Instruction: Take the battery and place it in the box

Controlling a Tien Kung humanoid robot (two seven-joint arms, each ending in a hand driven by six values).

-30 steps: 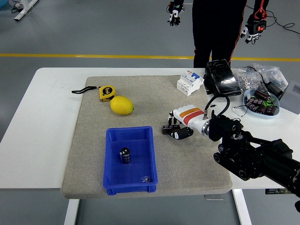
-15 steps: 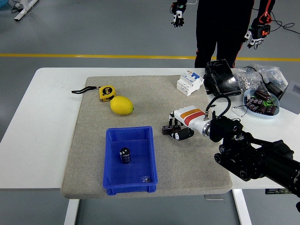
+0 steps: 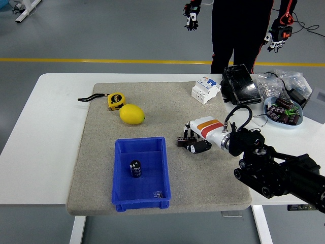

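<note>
Battery (image 3: 135,168) stands roughly upright in the blue box (image 3: 140,173), left of and nearer than the right hand (image 3: 194,142). That hand rests on the mat (image 3: 157,104), fingers curled, holding a small black part. Beyond it to the left lies a lemon (image 3: 132,114).

No legible txt, labels or nos. on anything here.

I see a white worktop (image 3: 45,132) mostly covered by a grey mat (image 3: 167,104). Directly on the worktop's right side, beyond the mat, lie a black case (image 3: 238,85), clear plastic bags (image 3: 277,81) and a pale blue bowl (image 3: 296,123) full of small dark parts.
</note>
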